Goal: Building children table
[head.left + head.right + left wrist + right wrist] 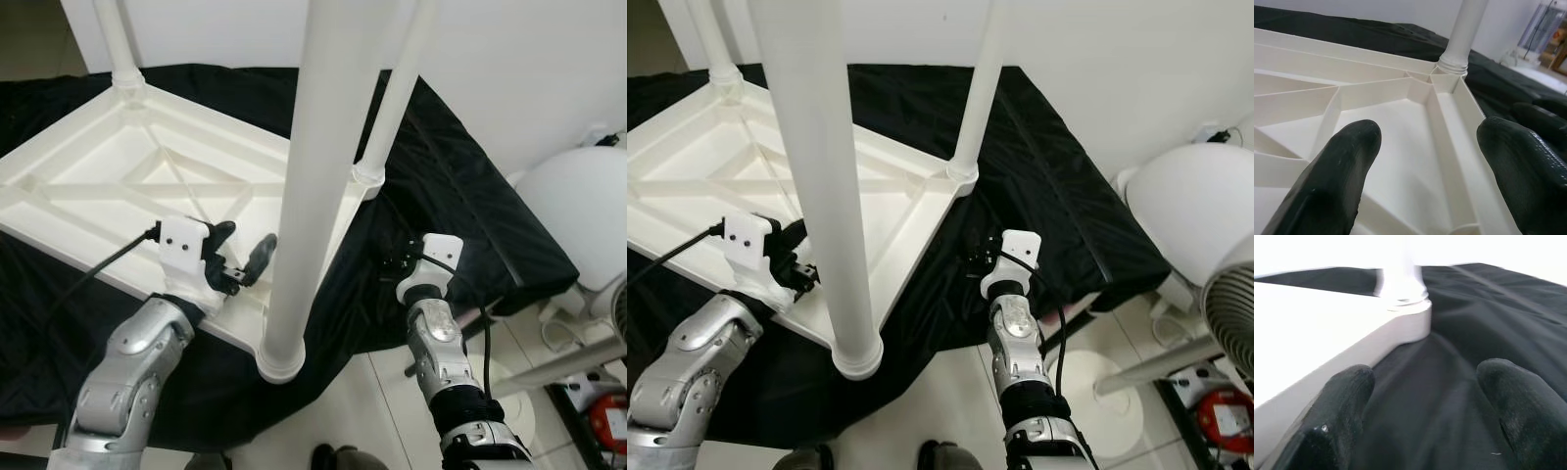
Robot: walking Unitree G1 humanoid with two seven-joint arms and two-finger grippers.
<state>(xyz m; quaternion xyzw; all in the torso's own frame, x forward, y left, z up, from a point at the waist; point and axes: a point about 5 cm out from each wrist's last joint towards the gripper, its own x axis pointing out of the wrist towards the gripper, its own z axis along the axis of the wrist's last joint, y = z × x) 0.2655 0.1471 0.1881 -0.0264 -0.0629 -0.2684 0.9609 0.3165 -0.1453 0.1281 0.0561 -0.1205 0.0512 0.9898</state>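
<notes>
A white plastic table (98,186) lies upside down on a black cloth (460,196), its ribbed underside facing up. Three white legs stand in its corner sockets: a near leg (309,186), a far right leg (392,103) and a far left leg (116,44). My left gripper (243,247) hovers open over the table's near rim, just left of the near leg, with nothing between its fingers (1337,171). My right gripper (977,260) is open low over the cloth, right of the table's edge (1327,357), pointing toward the far right leg's socket (1403,301).
A round white appliance (578,196) and a fan (1229,313) stand close on the right, with a red object (612,423) on the tiled floor (372,401). A white wall (529,59) is behind. The near leg blocks the middle of the head views.
</notes>
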